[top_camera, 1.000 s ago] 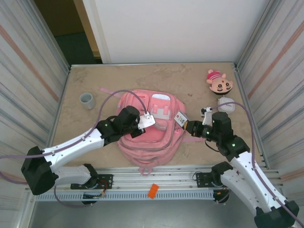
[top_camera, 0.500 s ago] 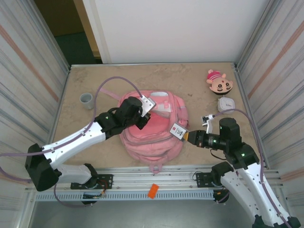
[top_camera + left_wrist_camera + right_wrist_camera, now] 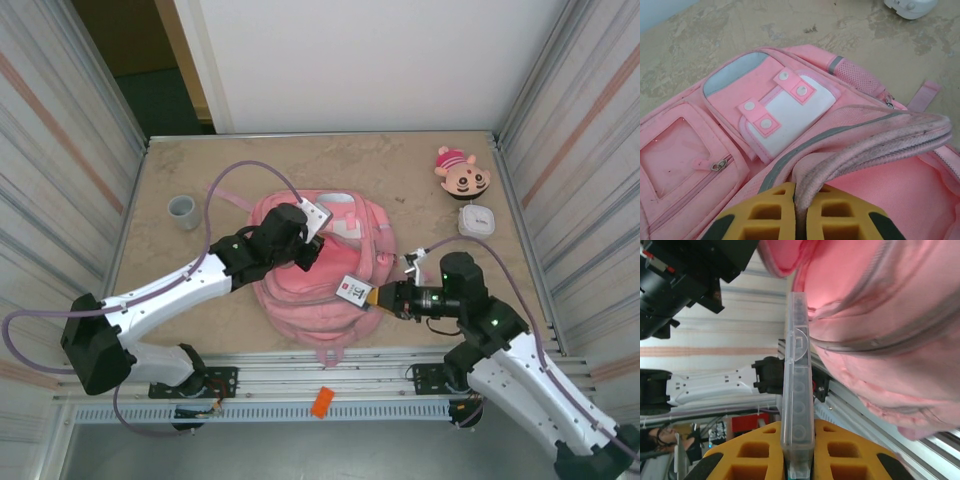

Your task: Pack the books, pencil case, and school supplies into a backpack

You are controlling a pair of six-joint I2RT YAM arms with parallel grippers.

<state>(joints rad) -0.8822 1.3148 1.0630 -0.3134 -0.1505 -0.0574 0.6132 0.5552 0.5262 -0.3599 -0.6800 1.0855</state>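
At the backpack (image 3: 300, 305) edge, right gripper (image 3: 372, 297) clamps red-marked pack (image 3: 353, 290).

From above, the backpack (image 3: 330, 285) fills mid-frame. In the left wrist view it gapes open at lower right, its rim pinched up by the left gripper (image 3: 801, 195). The right gripper (image 3: 370, 297) and its clear pack (image 3: 352, 290) crowd the backpack's lower-right side. Bare table (image 3: 400, 165) lies along the top, between a cup (image 3: 182, 209) at upper left and a plush head (image 3: 462, 172) and white box (image 3: 476, 219) at upper right.
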